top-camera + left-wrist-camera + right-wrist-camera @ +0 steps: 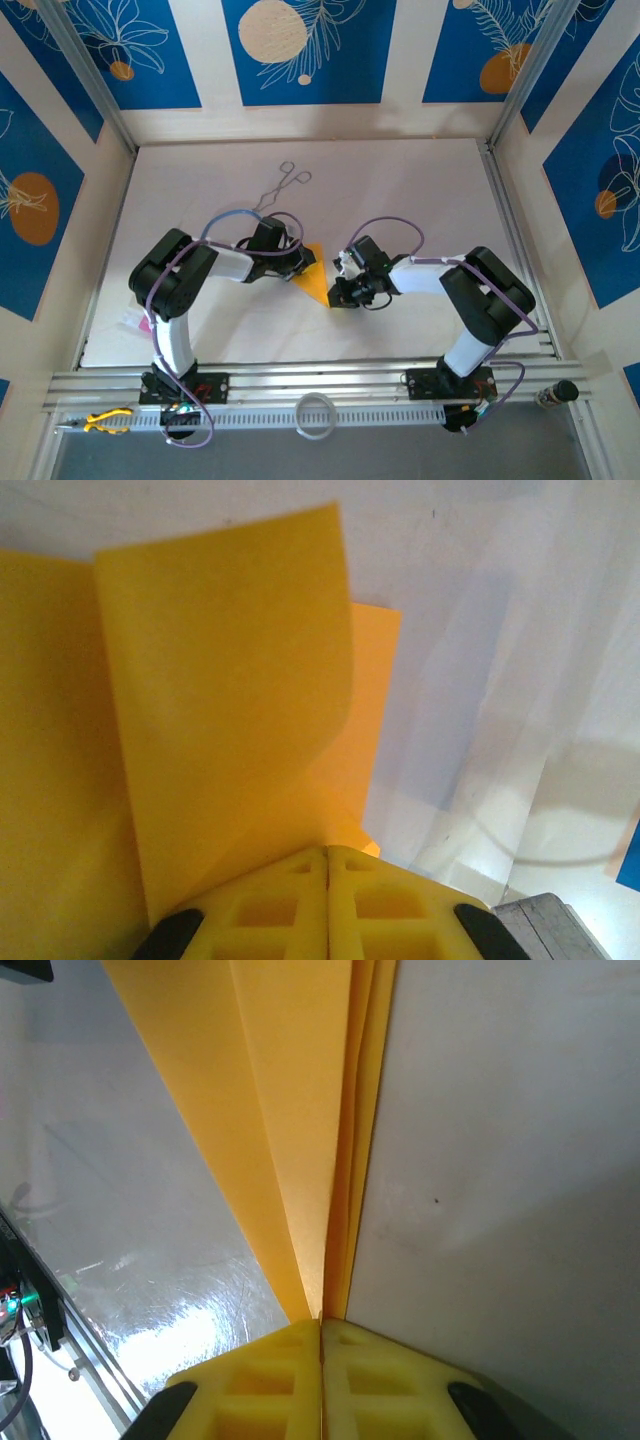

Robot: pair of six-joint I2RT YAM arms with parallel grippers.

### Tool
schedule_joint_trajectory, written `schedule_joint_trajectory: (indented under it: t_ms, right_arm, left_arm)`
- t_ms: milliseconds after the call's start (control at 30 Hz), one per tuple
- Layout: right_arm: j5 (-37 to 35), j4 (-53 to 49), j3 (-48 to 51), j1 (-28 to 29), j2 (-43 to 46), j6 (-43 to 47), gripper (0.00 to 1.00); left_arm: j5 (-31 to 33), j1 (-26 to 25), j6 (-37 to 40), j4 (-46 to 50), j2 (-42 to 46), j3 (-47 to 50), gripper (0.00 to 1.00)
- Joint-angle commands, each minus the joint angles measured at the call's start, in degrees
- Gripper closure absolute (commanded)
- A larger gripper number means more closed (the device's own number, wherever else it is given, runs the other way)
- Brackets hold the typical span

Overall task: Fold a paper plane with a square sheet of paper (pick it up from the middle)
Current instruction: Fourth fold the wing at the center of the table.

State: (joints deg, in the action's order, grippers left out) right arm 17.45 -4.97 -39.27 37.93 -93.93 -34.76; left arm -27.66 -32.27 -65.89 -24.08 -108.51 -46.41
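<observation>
The square sheet of paper is folded into an orange-yellow pointed paper plane (313,274), which lies at the table's middle between the two grippers. My left gripper (299,263) is shut on its left side. In the left wrist view the yellow jaws (328,852) meet with no gap, and a paper flap (230,680) curls up in front of them. My right gripper (337,288) holds the plane's right, near end. In the right wrist view its jaws (321,1322) are pressed together on several folded layers (290,1110) that run away in a narrow wedge.
Metal forceps (283,187) lie on the white table (430,190) behind the arms. A small pink slip (138,322) sits at the table's left front. Yellow pliers (105,420) and a white ring (316,415) rest on the front rail.
</observation>
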Motion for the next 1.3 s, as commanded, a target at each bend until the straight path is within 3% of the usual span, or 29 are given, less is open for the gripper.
schedule_joint_trajectory:
  t_ms: [0,400,667,900,1267]
  right_arm:
    - [-1.6,-8.0,1.1,0.6,0.7,1.6,0.94]
    - [-2.5,-4.6,0.7,-1.3,10.9,-3.1,0.82]
    - [3.0,3.5,-3.6,-0.5,4.1,-8.6,0.95]
    - [0.3,3.3,-7.1,0.7,-2.4,-9.0,0.97]
    - [-0.5,4.1,2.2,1.1,-2.3,-6.9,0.97]
  left_arm:
    - [1.9,-0.2,-0.6,2.0,-1.7,1.9,0.91]
    - [6.7,-1.9,-4.3,-1.5,0.4,5.2,0.93]
    - [7.3,-2.3,-5.3,-2.9,0.4,6.2,0.93]
    - [7.1,-2.3,-4.6,-2.1,0.5,5.8,0.93]
    - [7.2,-2.1,-3.7,-0.5,0.8,5.1,0.93]
